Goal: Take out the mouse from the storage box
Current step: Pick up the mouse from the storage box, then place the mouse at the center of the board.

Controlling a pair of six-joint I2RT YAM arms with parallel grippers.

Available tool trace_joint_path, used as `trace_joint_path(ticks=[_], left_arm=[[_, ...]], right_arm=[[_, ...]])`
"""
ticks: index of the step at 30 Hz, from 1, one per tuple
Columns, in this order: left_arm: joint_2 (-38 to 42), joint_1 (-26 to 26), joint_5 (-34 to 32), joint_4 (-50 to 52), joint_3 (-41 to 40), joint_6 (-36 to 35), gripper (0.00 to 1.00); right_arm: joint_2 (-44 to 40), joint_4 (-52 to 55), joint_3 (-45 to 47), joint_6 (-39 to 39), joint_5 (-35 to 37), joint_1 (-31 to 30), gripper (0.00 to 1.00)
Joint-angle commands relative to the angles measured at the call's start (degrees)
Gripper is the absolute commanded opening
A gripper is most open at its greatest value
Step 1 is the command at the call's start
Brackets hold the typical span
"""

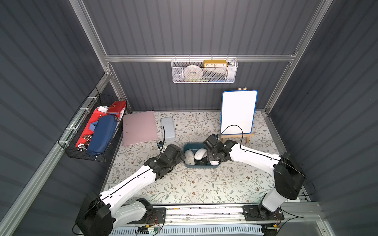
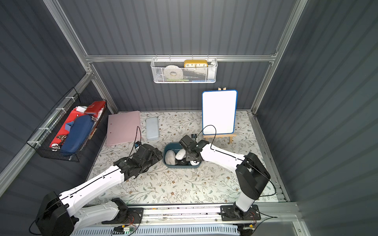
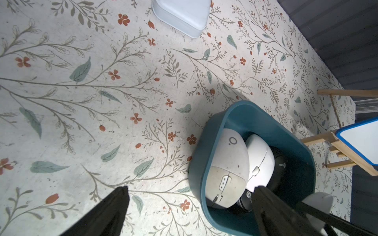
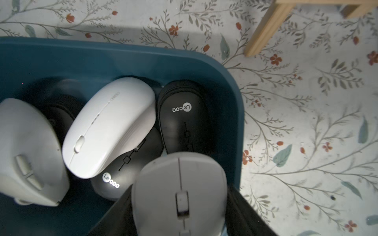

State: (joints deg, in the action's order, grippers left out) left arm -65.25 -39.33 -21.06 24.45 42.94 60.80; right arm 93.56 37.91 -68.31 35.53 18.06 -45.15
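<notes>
Light: soft and even from overhead in both top views; tabletop (image 1: 194, 183) bright, grey walls dimmer.
Glare: whiteboard (image 1: 238, 112) blown out to flat white; sheen along the white mouse (image 4: 108, 126); the logo on the black mouse (image 4: 122, 173) glows.
Shadow: storage box (image 4: 143, 61) interior murky; a dark patch lies on the tabletop beside it in the left wrist view.
Blur: grey mouse (image 4: 180, 194) soft, close to the lens; beige mouse (image 4: 26, 153) smeared; left pincer (image 3: 192, 187) fingers (image 3: 106, 210) dark and unfocused.
Distortion: frame rails (image 1: 88, 30) splay outward toward the edges of the top views.
</notes>
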Motion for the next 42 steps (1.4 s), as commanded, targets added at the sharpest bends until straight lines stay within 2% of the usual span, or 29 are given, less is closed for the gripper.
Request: trace_joint_path(ticks=[1, 11, 21, 29, 34, 42], left_arm=[[0.55, 0.35, -0.68, 1.07, 1.34, -1.53, 0.99], [2.64, 0.31, -2.48, 2.49, 1.80, -2.87, 0.99], [2.89, 0.31, -2.17, 2.54, 2.28, -3.51, 1.00], [3.80, 0.31, -1.37, 2.66, 1.82, -3.40, 0.99], [4.05, 0.31, -1.20, 2.36, 2.13, -3.56, 1.00], [3.36, 0.31, -1.05, 2.38, 2.50, -3.93, 0.99]], right_arm=[[-4.22, 4.12, -2.10, -1.38, 2.42, 0.71, 0.56], [-15.07, 6.95, 2.71, -1.78, 0.95, 6.74, 0.55], [-18.86, 6.45, 11.08, -2.66, -2.11, 15.02, 0.55], [-12.32, 3.64, 13.83, -1.77, -8.55, 18.56, 0.55], [-6.42, 3.22, 13.09, -0.94, -9.70, 18.75, 0.55], [-2.51, 2.08, 11.79, -1.33, -9.79, 18.80, 0.54]])
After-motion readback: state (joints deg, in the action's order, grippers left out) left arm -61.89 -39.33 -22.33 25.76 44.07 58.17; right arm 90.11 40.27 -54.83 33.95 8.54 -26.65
